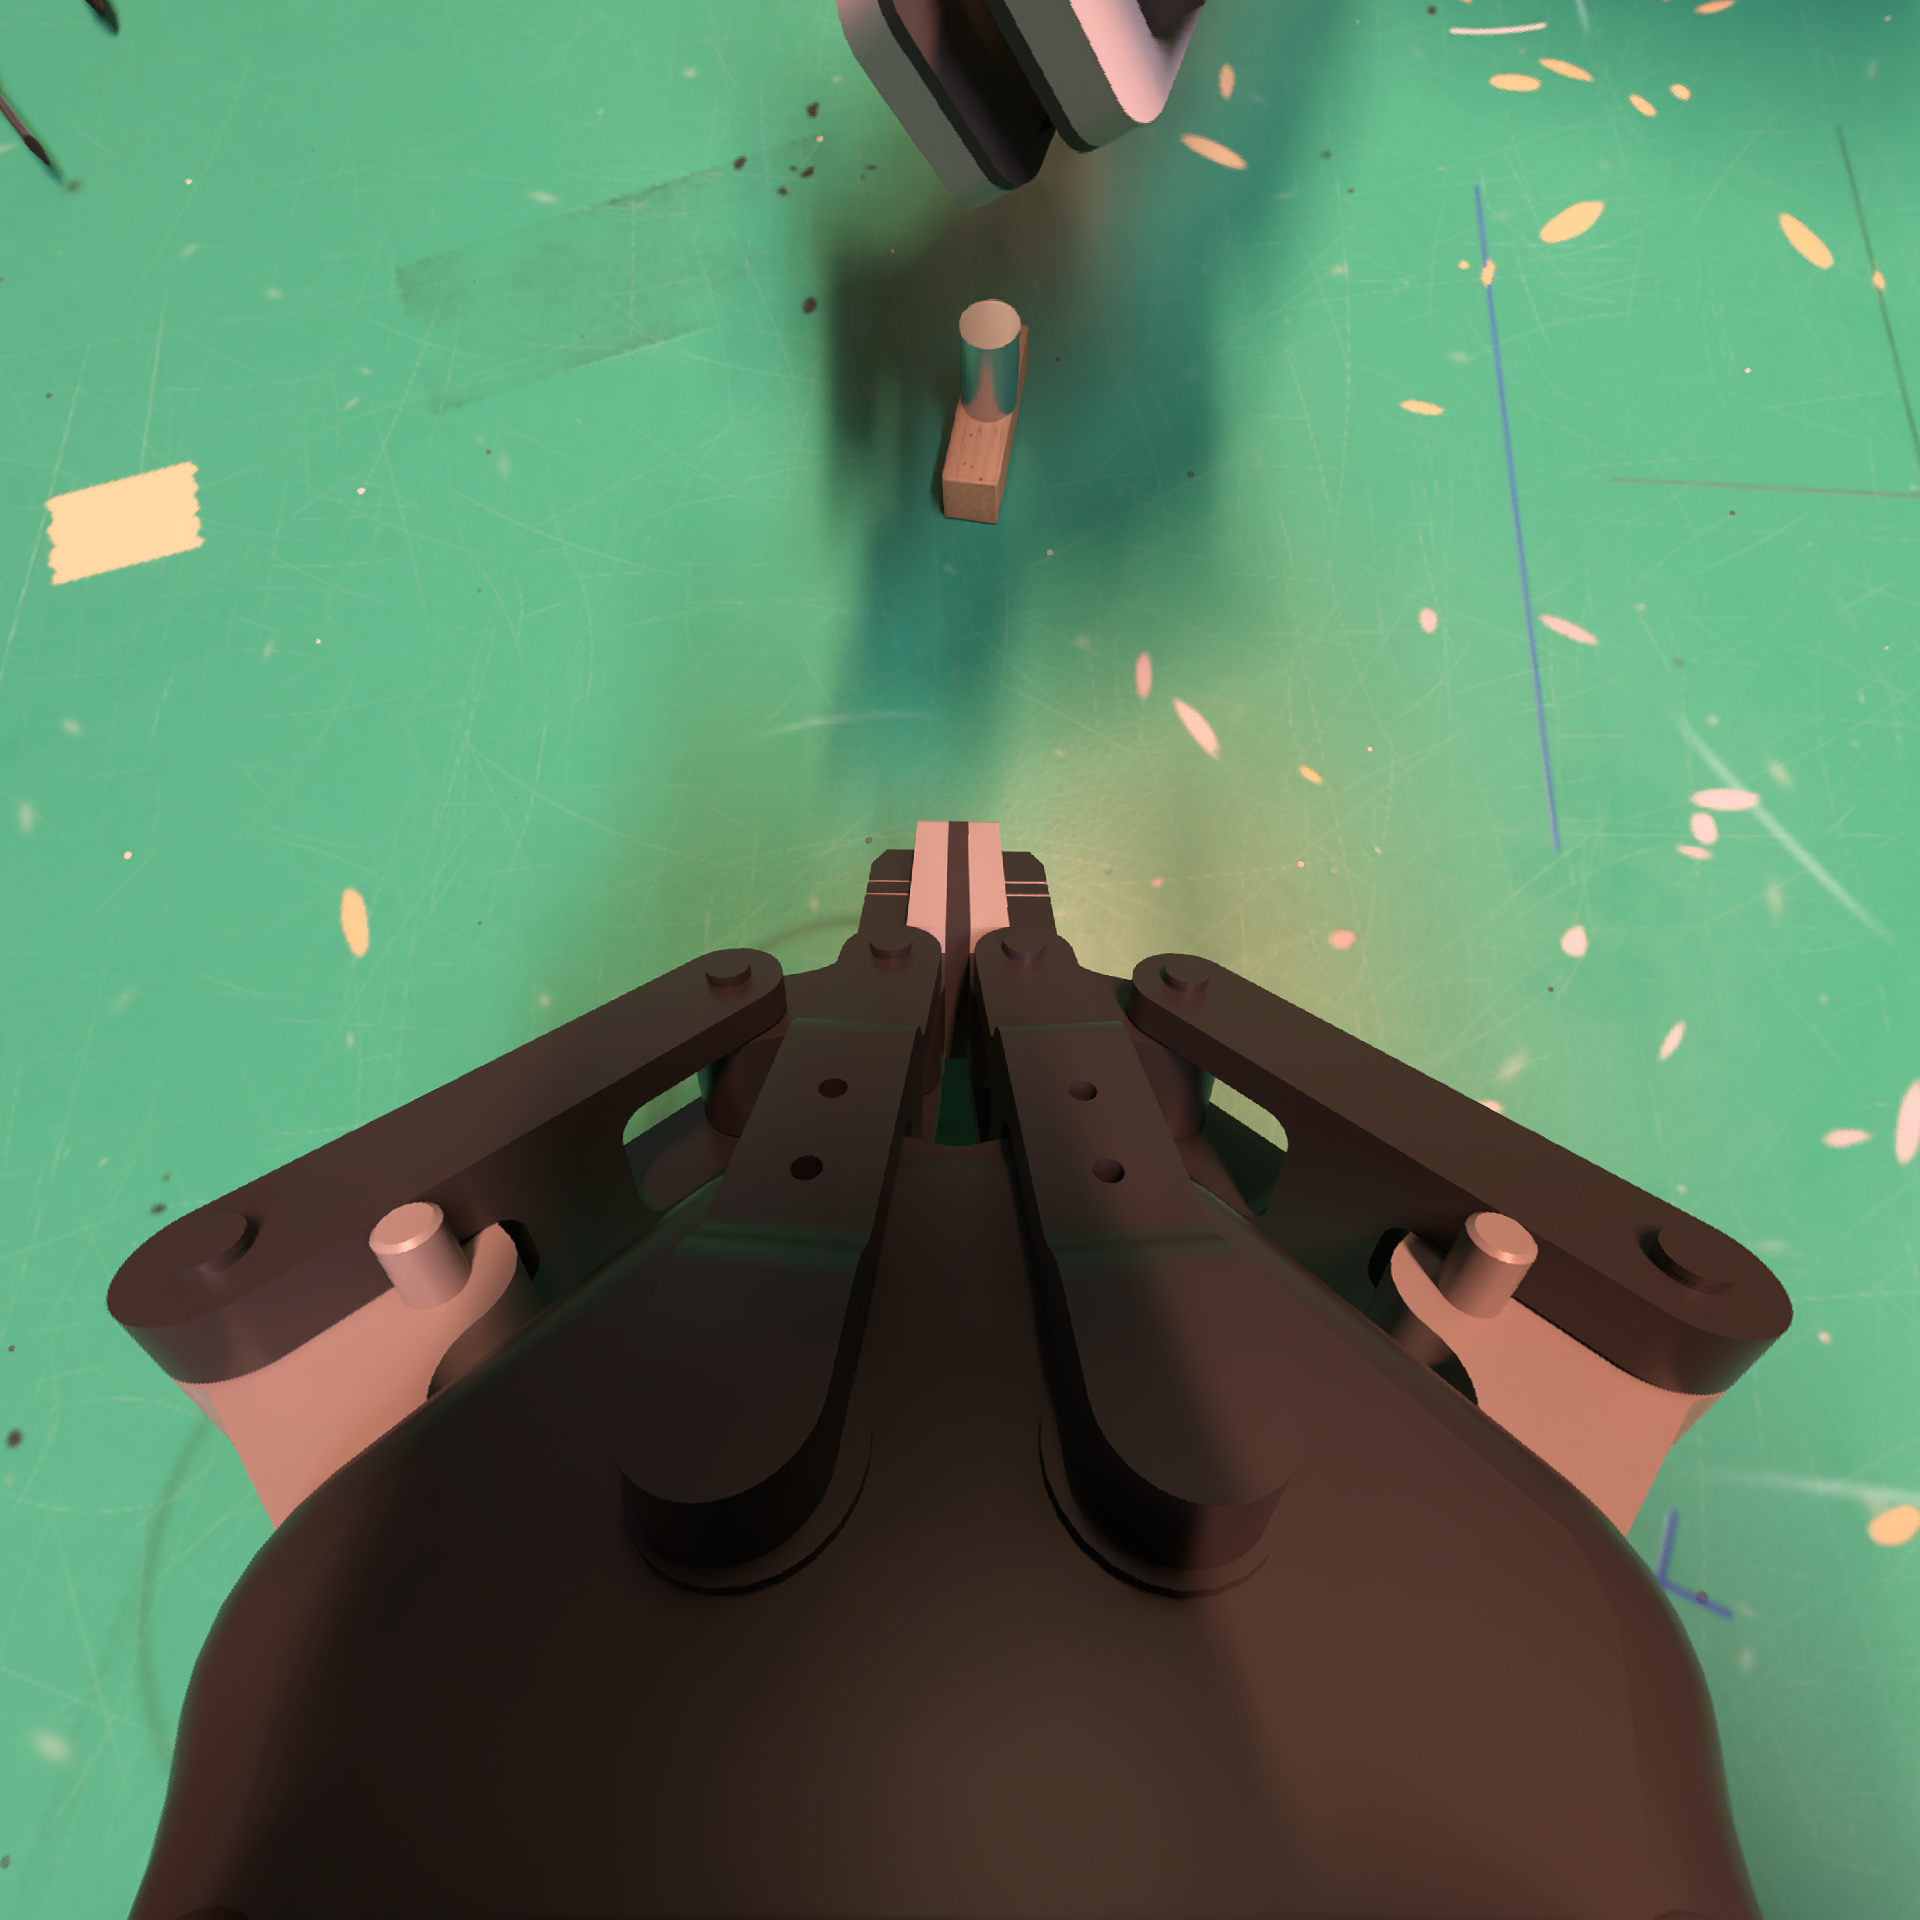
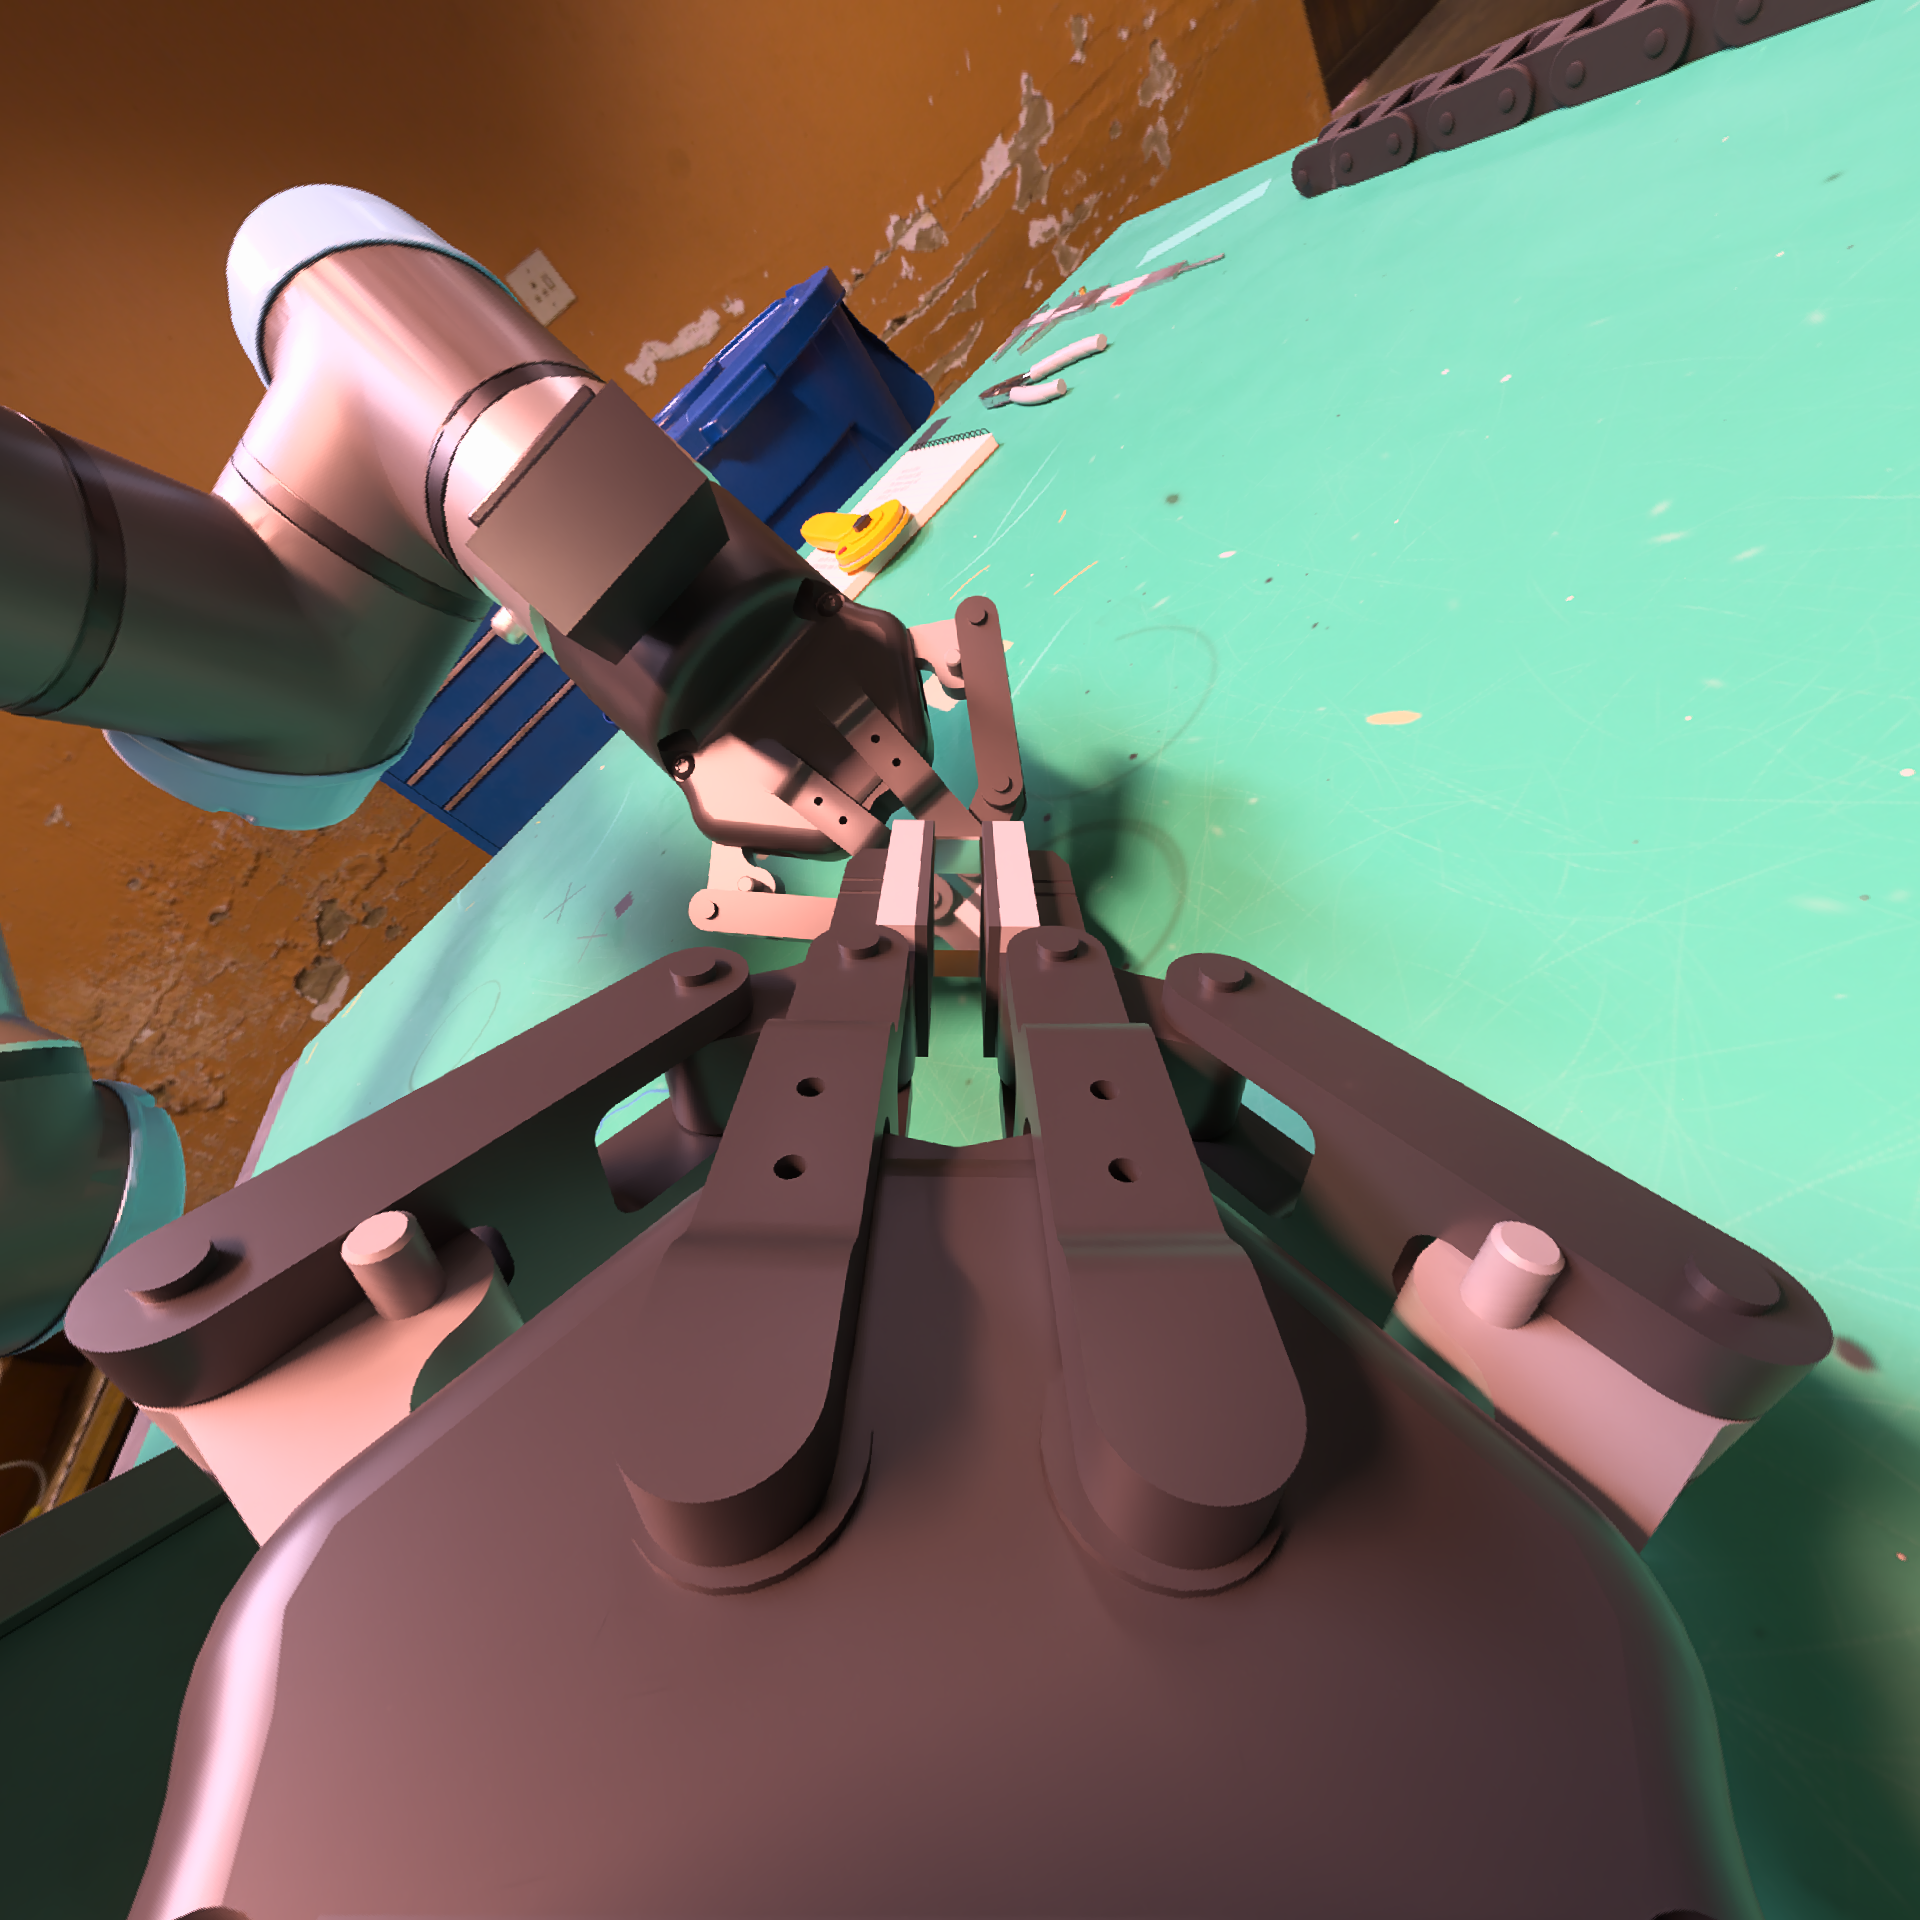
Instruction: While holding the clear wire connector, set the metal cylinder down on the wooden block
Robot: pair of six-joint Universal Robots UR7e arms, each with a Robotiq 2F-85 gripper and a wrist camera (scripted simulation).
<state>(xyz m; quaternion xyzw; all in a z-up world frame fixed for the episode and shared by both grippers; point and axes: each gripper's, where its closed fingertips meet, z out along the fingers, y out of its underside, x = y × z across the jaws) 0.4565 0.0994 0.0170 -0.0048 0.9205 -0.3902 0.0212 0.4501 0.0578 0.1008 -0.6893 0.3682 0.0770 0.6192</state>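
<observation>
Here one metal cylinder (image 1: 988, 358) stands on one wooden block (image 1: 978, 468); left fingers (image 1: 932, 873) nearly pressed together, right fingers (image 2: 906, 871) spread.

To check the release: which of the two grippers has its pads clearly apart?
The right gripper: a wide gap separates its pads. The left gripper has its pads pressed almost together, with only a thin dark line between them.
</observation>
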